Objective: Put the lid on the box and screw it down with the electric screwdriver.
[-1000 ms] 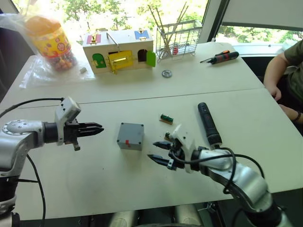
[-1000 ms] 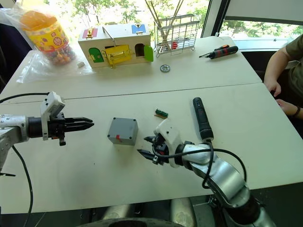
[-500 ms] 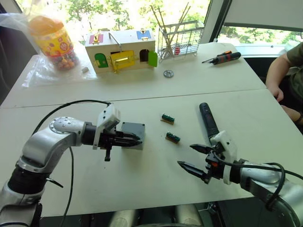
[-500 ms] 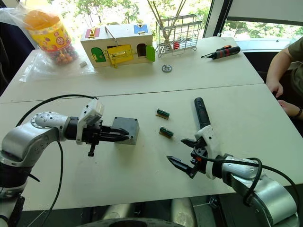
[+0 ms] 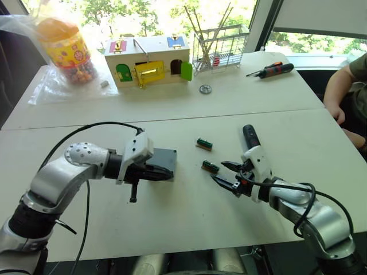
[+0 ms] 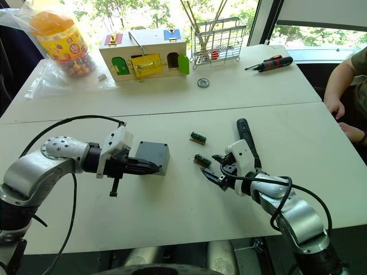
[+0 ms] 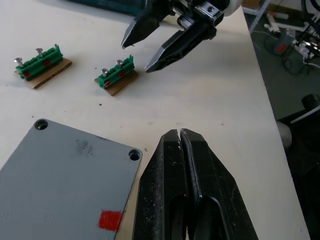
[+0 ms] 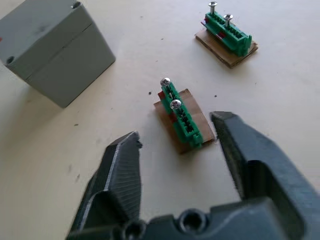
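Grey flat plastic lid (image 7: pixel 65 175) sits on the grey square plastic box (image 8: pixel 65 70), on the white table (image 5: pixel 172 217).

Left gripper (image 7: pixel 178 132), jaws pressed together: the tips lie just past the lid's corner, beside the box. Ahead of them are two green plastic screw blocks on card, with the right gripper (image 5: pixel 219 171) beyond.

Right gripper, jaws spread: near block (image 8: pixel 181 117) lies just ahead of the gap, far block (image 8: pixel 227 32) well beyond it. The box is ahead and off to one side. Black pen-shaped electric screwdriver (image 5: pixel 248 135) lies behind these jaws, partly under the wrist.
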Tool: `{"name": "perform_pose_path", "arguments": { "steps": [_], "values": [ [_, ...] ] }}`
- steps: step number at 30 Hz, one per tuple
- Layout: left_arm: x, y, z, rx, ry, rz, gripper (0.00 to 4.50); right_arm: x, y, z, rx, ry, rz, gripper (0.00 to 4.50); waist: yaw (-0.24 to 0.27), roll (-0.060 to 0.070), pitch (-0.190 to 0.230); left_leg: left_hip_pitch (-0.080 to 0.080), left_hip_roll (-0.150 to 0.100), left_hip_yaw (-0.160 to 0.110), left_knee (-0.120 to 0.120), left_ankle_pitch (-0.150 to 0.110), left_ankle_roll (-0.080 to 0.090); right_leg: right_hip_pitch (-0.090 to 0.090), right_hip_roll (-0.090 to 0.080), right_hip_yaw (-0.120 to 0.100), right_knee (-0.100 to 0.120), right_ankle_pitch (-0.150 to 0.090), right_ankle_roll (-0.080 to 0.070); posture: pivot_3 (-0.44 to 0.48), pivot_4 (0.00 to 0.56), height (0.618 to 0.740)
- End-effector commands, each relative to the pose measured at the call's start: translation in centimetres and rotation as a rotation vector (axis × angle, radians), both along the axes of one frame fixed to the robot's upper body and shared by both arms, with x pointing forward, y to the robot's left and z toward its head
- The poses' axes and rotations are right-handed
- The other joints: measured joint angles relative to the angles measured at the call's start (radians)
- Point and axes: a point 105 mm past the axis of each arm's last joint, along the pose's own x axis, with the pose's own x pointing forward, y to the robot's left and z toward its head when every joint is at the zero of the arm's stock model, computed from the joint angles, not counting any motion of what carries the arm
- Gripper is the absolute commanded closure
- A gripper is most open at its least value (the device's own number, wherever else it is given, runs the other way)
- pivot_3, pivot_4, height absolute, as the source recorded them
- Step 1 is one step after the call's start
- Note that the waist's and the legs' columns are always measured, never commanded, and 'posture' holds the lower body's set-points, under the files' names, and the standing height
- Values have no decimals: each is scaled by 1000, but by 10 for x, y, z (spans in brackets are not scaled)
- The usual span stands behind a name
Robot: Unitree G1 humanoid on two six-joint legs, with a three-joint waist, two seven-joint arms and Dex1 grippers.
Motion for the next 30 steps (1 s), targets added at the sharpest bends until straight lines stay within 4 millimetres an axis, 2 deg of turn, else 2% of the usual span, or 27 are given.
{"name": "perform_pose_path", "arguments": {
  "steps": [1, 7, 15, 18, 19, 20, 25, 30],
  "values": [
    [7, 18, 9, 26, -47, 54, 4500, 6, 6, 4, 11, -61, 7, 2806, -1, 0, 0, 0, 0, 0, 0, 0, 0, 0, 0, 0, 0, 0, 0, 0, 150, 740],
    [10, 31, 7, 52, -57, 104, 4500, 10, 15, 5, 37, -81, 16, 2806, 1, 0, 0, 0, 0, 0, 0, 0, 0, 0, 0, 0, 0, 0, 0, 0, 150, 740],
    [12, 31, 3, 52, -66, 117, 4500, 12, 13, 5, 26, -89, 18, 2806, 0, 0, 0, 0, 0, 0, 0, 0, 0, 0, 0, 0, 0, 0, 0, 0, 150, 740],
    [14, 31, 2, 54, -72, 120, 4500, 12, 12, 2, 12, -89, 19, 3710, 0, 0, 0, 0, 0, 0, 0, 0, 0, 0, 0, 0, 0, 0, 0, 0, 150, 740],
    [15, 31, 1, 55, -74, 120, 4500, 12, 12, 1, 7, -90, 19, 4228, 0, 0, 0, 0, 0, 0, 0, 0, 0, 0, 0, 0, 0, 0, 0, 0, 150, 740],
    [16, 31, 1, 54, -75, 120, 4500, 13, 12, 1, 6, -91, 18, 4408, 0, 0, 0, 0, 0, 0, 0, 0, 0, 0, 0, 0, 0, 0, 0, 0, 150, 740],
    [18, 34, 3, 50, -79, 132, 4500, 15, 12, 3, 15, -104, 6, 4408, -1, 0, 0, 0, 0, 0, 0, 0, 0, 0, 0, 0, 1, 0, 0, 0, 150, 740],
    [27, 44, 11, 2, -69, 197, 4500, 14, 12, 13, 50, -123, 4, 4408, 0, 0, 0, 0, 0, 0, 0, 0, 0, 0, 0, 0, 1, 0, 0, 0, 150, 740]
  ]
}}
